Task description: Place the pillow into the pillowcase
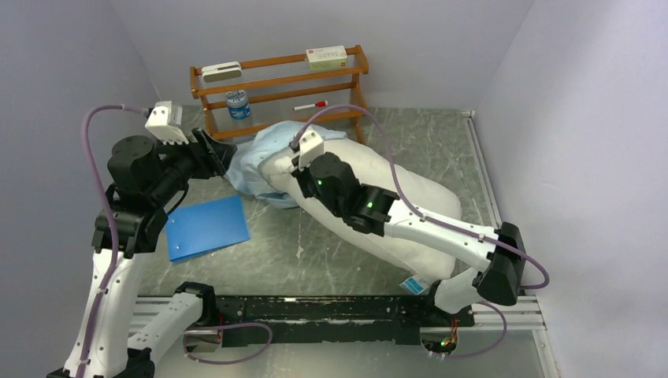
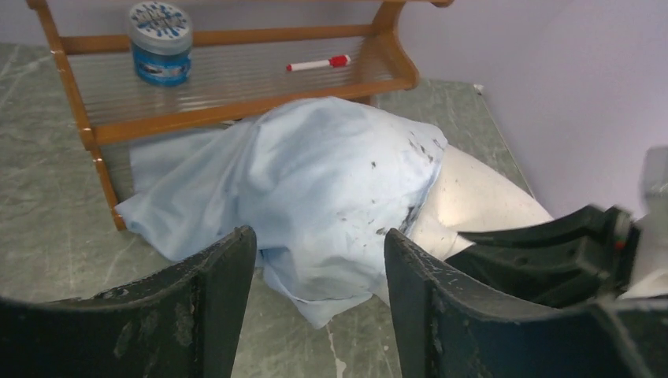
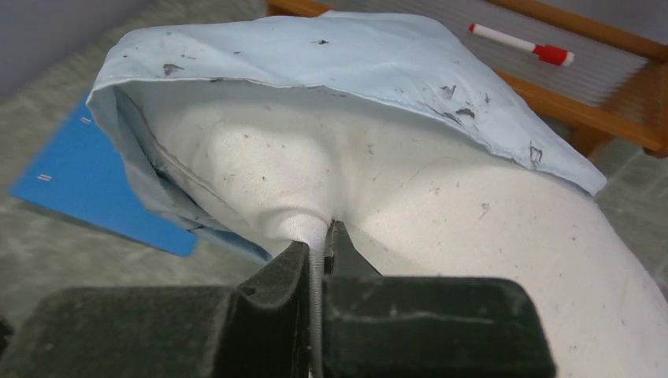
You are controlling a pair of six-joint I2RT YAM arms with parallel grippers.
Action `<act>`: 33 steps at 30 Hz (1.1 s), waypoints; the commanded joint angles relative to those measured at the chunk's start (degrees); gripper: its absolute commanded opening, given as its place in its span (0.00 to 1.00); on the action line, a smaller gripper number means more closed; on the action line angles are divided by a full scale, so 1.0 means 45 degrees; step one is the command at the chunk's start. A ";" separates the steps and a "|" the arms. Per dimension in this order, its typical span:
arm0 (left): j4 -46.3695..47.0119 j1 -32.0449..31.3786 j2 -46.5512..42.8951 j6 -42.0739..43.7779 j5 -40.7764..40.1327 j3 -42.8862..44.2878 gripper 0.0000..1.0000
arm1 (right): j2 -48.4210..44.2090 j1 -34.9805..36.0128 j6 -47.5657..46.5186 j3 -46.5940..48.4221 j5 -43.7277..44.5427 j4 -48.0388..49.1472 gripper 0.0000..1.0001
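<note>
Now, your pillow (image 1: 410, 216): plump, white, dark-flecked, lying just in front of the wooden rack (image 1: 276, 79) and angling away from it. Pillowcase (image 1: 256, 161): thin, sky-blue, wrinkled, hooding only the pillow end nearest the rack, with slack cloth reaching the rack's foot. Your right gripper (image 3: 319, 236) pinches a fold of white pillow fabric just below the case's hem. Your left gripper (image 2: 319, 240) is spread, holding nothing, facing the case. Surface: grey-green marbled table (image 1: 441, 142); a flat blue sheet (image 1: 206, 227) lies further out from the rack. Pale lilac walls behind and beside the rack.

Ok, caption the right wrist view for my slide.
Right claw pinches a fold of the pillow, pillowcase covering its far end.
</note>
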 commanded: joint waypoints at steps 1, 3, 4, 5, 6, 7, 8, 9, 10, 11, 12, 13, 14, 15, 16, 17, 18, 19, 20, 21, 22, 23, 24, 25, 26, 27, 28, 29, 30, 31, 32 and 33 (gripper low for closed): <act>-0.0472 0.0012 0.0125 0.0022 0.1272 -0.0027 0.68 | -0.0336 0.0070 0.2701 0.2352 -0.0938 -0.0387 0.00; -0.0277 -0.0009 0.0018 0.0149 0.1443 -0.0379 0.69 | -0.0215 0.0072 0.3024 0.2636 -0.0948 -0.0626 0.00; -0.0227 -0.0014 0.0020 0.0231 0.1474 -0.0584 0.70 | -0.0168 0.0057 0.3188 0.2674 -0.0879 -0.0668 0.00; -0.0214 -0.0014 0.0032 0.0332 0.1515 -0.0776 0.71 | -0.0156 0.0055 0.3274 0.2612 -0.0787 -0.0641 0.00; -0.0264 -0.0032 0.0083 0.0408 0.1576 -0.0964 0.72 | -0.0213 0.0052 0.3329 0.2475 -0.0739 -0.0538 0.00; -0.0353 -0.0043 0.0194 0.0517 0.1649 -0.1048 0.73 | -0.0271 0.0052 0.3404 0.2302 -0.0694 -0.0413 0.00; -0.0476 -0.0052 0.0303 0.0636 0.1671 -0.1086 0.75 | -0.0313 0.0064 0.3472 0.2146 -0.0696 -0.0309 0.00; -0.0559 -0.0070 0.0375 0.0753 0.1604 -0.1107 0.76 | -0.0342 0.0058 0.3525 0.1983 -0.0735 -0.0196 0.00; -0.0622 -0.0090 0.0421 0.0885 0.1499 -0.1076 0.77 | -0.0348 0.0067 0.3597 0.1864 -0.0802 -0.0131 0.00; -0.0708 -0.0109 0.0441 0.1019 0.1330 -0.0950 0.78 | -0.0325 0.0056 0.3643 0.1742 -0.0865 -0.0098 0.00; -0.0777 -0.0129 0.0458 0.1140 0.1089 -0.0827 0.79 | -0.0314 0.0060 0.3683 0.1651 -0.0898 -0.0075 0.00; -0.0854 -0.0146 0.0456 0.1263 0.0920 -0.0658 0.80 | -0.0269 0.0053 0.3712 0.1586 -0.0889 -0.0072 0.00; -0.0939 -0.0151 0.0441 0.1386 0.0779 -0.0446 0.80 | -0.0227 0.0057 0.3760 0.1510 -0.0864 -0.0038 0.00; -0.1028 -0.0151 0.0419 0.1470 0.0654 -0.0219 0.81 | -0.0197 0.0062 0.3817 0.1424 -0.0846 0.0026 0.00; -0.1190 -0.0151 0.0404 0.1465 0.0582 0.0134 0.80 | -0.0137 0.0039 0.3861 0.1353 -0.0768 0.0136 0.00; -0.1355 -0.0151 0.0390 0.1348 0.0490 0.0529 0.79 | -0.0093 -0.0001 0.3890 0.1275 -0.0717 0.0243 0.00; -0.1461 -0.0151 0.0367 0.1167 0.0410 0.0860 0.78 | 0.0022 -0.0067 0.3989 0.1256 -0.0689 0.0317 0.00; -0.1496 -0.0151 0.0349 0.0973 0.0371 0.1074 0.78 | 0.0134 -0.0161 0.4099 0.1268 -0.0719 0.0387 0.00; -0.1500 -0.0151 0.0374 0.0783 0.0334 0.1160 0.77 | 0.0256 -0.0263 0.4182 0.1314 -0.0823 0.0455 0.00; -0.1501 -0.0151 0.0418 0.0602 0.0334 0.1117 0.75 | 0.0383 -0.0327 0.4246 0.1400 -0.0897 0.0532 0.00; -0.1474 -0.0151 0.0478 0.0549 0.0359 0.0996 0.74 | 0.0497 -0.0379 0.4280 0.1477 -0.0941 0.0619 0.00; -0.1464 -0.0151 0.0519 0.0535 0.0340 0.0850 0.73 | 0.0611 -0.0405 0.4277 0.1555 -0.0997 0.0716 0.00; -0.1472 -0.0151 0.0527 0.0514 0.0284 0.0702 0.72 | 0.0720 -0.0415 0.4299 0.1650 -0.1019 0.0774 0.00; -0.1480 -0.0151 0.0528 0.0555 0.0245 0.0603 0.71 | 0.0824 -0.0419 0.4319 0.1750 -0.1032 0.0799 0.00; -0.1508 -0.0166 0.0511 0.0602 0.0231 0.0556 0.70 | 0.0930 -0.0434 0.4324 0.1833 -0.1053 0.0821 0.00; -0.1546 -0.0160 0.0499 0.0678 0.0241 0.0550 0.70 | 0.1029 -0.0460 0.4339 0.1902 -0.1087 0.0836 0.00; -0.1597 -0.0179 0.0505 0.0751 0.0250 0.0601 0.70 | 0.1127 -0.0498 0.4358 0.1957 -0.1152 0.0843 0.00; -0.1682 -0.0231 0.0532 0.0843 0.0094 0.0666 0.71 | 0.1241 -0.0543 0.4390 0.2000 -0.1229 0.0890 0.00; -0.1764 -0.0288 0.0558 0.0945 -0.0135 0.0681 0.72 | 0.1278 -0.0567 0.4435 0.2013 -0.1328 0.0943 0.00; -0.1788 -0.0364 0.0617 0.1051 -0.0369 0.0656 0.73 | 0.1314 -0.0572 0.4499 0.2005 -0.1392 0.0954 0.00; -0.1820 -0.0434 0.0725 0.1174 -0.0564 0.0603 0.73 | 0.1311 -0.0573 0.4542 0.1987 -0.1432 0.0957 0.00; -0.1831 -0.0475 0.0884 0.1275 -0.0640 0.0551 0.72 | 0.1313 -0.0571 0.4601 0.1968 -0.1445 0.1219 0.00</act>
